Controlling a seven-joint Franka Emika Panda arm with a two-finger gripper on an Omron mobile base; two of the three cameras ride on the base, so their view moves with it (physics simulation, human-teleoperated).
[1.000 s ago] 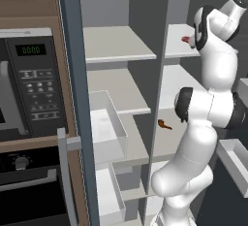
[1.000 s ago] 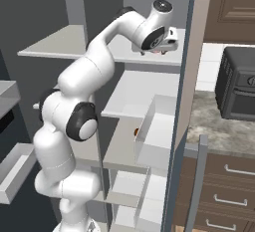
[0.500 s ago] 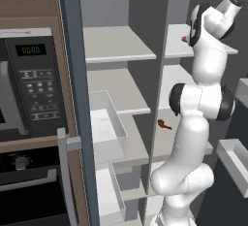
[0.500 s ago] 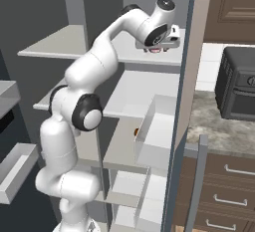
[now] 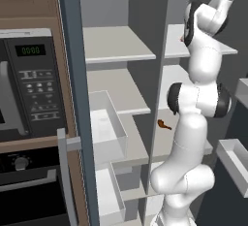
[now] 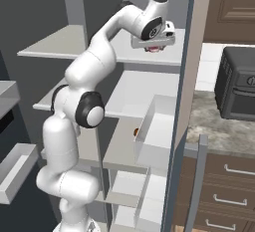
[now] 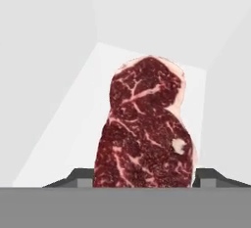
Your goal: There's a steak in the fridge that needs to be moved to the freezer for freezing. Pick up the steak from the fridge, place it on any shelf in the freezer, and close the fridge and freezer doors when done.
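The steak (image 7: 147,129), a red marbled slab, lies on the white upper shelf (image 6: 124,57) of the fridge, the right half of the slate-blue unit. My gripper (image 7: 144,175) is closed on it, with one dark fingertip (image 7: 81,175) at each side of the meat. From the right base view the gripper (image 6: 153,44) sits low over the steak (image 6: 155,49) near the shelf's front right. In the left base view my arm hides most of the steak (image 5: 182,39). Both doors stand open: the freezer door (image 5: 72,99) at the left, the fridge door (image 6: 191,76) at the right.
A small brown-orange drumstick (image 5: 163,124) lies on a lower fridge shelf. Clear door bins (image 5: 104,123) (image 6: 159,131) jut out from both doors. The freezer's white shelves (image 5: 116,45) sit left of the divider. A microwave (image 5: 29,79) and an oven stand further left.
My arm's elbow and upper links have swung upright while the hand has stayed over the upper fridge shelf. The steak has not moved.
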